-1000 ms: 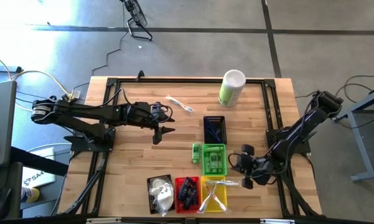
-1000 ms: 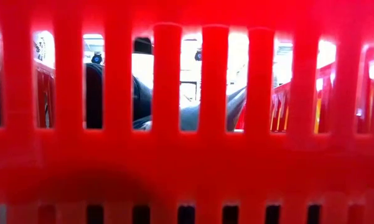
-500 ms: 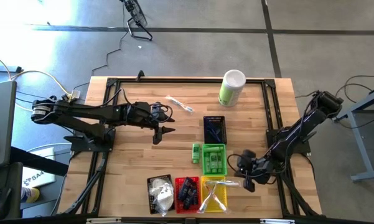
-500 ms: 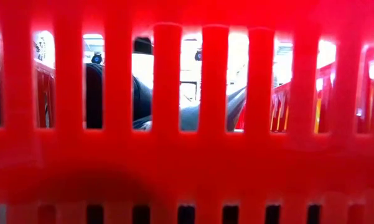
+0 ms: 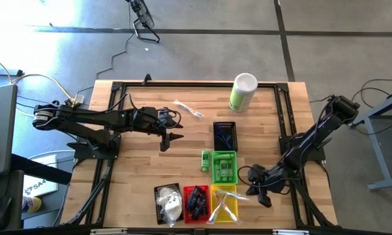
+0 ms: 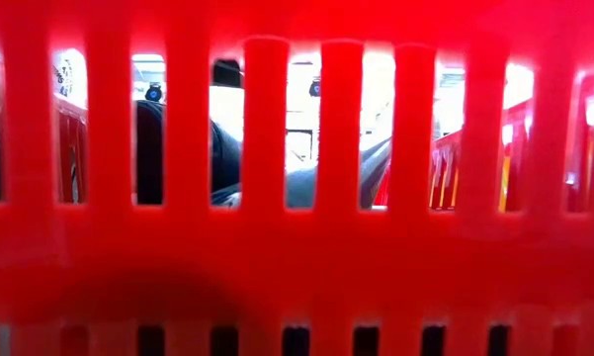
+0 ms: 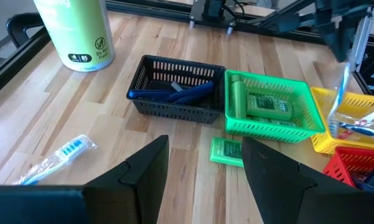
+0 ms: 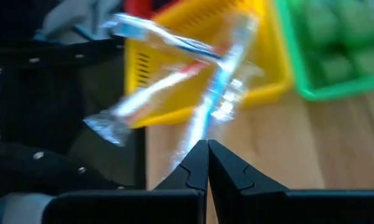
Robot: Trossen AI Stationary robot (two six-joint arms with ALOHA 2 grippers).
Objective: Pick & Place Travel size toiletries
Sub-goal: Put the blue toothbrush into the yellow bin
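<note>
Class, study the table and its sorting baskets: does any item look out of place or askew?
Yes. A small green bottle lies on the wood beside the green basket, not in it. One wrapped toothbrush lies alone far from the yellow basket, whose own wrapped sticks cross untidily and stick out over the rim.

I am looking at a table [image 7: 143, 162] of pale wood planks, smooth and matt with visible grain. The baskets, black [image 7: 174, 93], green [image 7: 274, 121], yellow [image 7: 351, 118] and red [image 6: 297, 267], are showing as slotted plastic with a slight sheen. The wrapped sticks [image 8: 193, 81] are glinting in clear crinkly film. My fingers [image 7: 143, 174] are looking like dark matt plastic.
</note>
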